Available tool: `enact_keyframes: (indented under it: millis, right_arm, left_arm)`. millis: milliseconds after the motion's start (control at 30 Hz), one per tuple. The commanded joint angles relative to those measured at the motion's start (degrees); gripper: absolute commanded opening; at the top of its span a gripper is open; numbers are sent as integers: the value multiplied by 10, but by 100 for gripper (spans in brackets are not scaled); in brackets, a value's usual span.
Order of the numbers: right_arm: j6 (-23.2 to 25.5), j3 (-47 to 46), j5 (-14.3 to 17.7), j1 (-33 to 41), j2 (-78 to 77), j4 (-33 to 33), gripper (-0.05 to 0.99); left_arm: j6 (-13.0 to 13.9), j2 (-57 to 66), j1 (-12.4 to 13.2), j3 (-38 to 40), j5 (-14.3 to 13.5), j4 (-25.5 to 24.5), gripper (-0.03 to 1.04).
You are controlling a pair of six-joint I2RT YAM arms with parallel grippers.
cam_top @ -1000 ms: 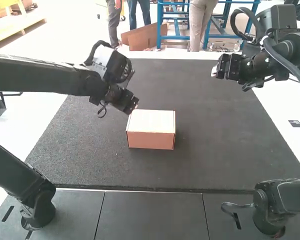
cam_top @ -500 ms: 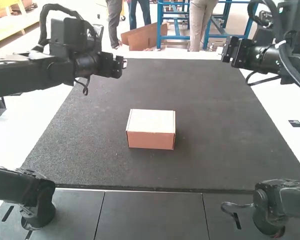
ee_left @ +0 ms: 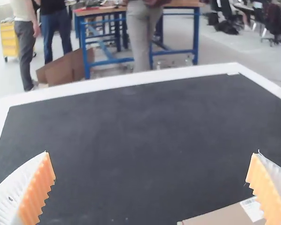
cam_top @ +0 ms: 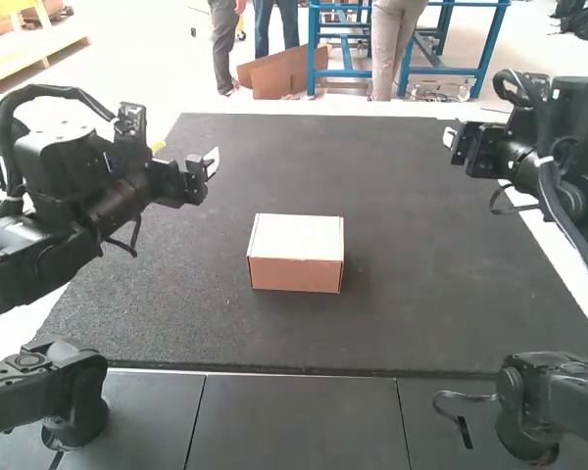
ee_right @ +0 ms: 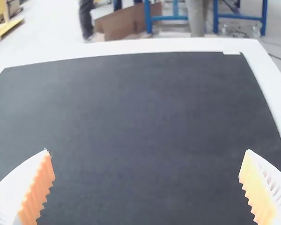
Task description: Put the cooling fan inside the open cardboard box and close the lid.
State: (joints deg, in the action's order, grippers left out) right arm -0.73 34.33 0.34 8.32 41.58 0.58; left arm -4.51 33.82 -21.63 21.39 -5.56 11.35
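**Both my grippers wide open, the box apart from them on the mat**

My left gripper (ee_left: 152,154) stands wide open. Its white ribbed fingers (ee_left: 18,197) with their orange pads sit far apart at the two sides of my left wrist view, with mostly black mat between them. In the high view this gripper hangs above the left edge of the mat, pointing across it toward the right.

My right gripper (ee_right: 146,151) is spread just as wide, with bare mat between its orange pads (ee_right: 255,192). In the high view it hangs over the far right edge of the mat, pointing left.

The cardboard box (cam_top: 296,253) sits near the middle of the mat with its lid lying flat on top, shut. It is well apart from both grippers. From the left gripper it lies to the right and nearer the arm bases. Only one corner of it, bearing a small white label, reaches into my left wrist view, just beside the right-hand finger. From the right gripper it lies to the left and nearer. Neither gripper touches it.

A white table surface (cam_top: 157,98) borders the mat.
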Motion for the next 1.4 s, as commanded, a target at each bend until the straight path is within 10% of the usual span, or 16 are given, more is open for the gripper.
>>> enact_keyframes:
  millis: [0, 400, 933, 1367]
  right_arm:
    - [-36, -30, 3, -15, -23, 24, 91]
    - [-70, -147, 5, -22, -40, 157, 90]
    - [-98, -243, -29, -59, -84, 201, 90]
    - [-97, -316, -32, -59, -295, 134, 90]
  left_arm:
    - [5, -50, 10, -35, 0, 22, 97]
    - [7, -281, 16, -188, 3, 33, 96]
    - [14, -338, 29, -215, -8, -118, 97]
    - [23, -338, 153, -215, -8, -125, 97]
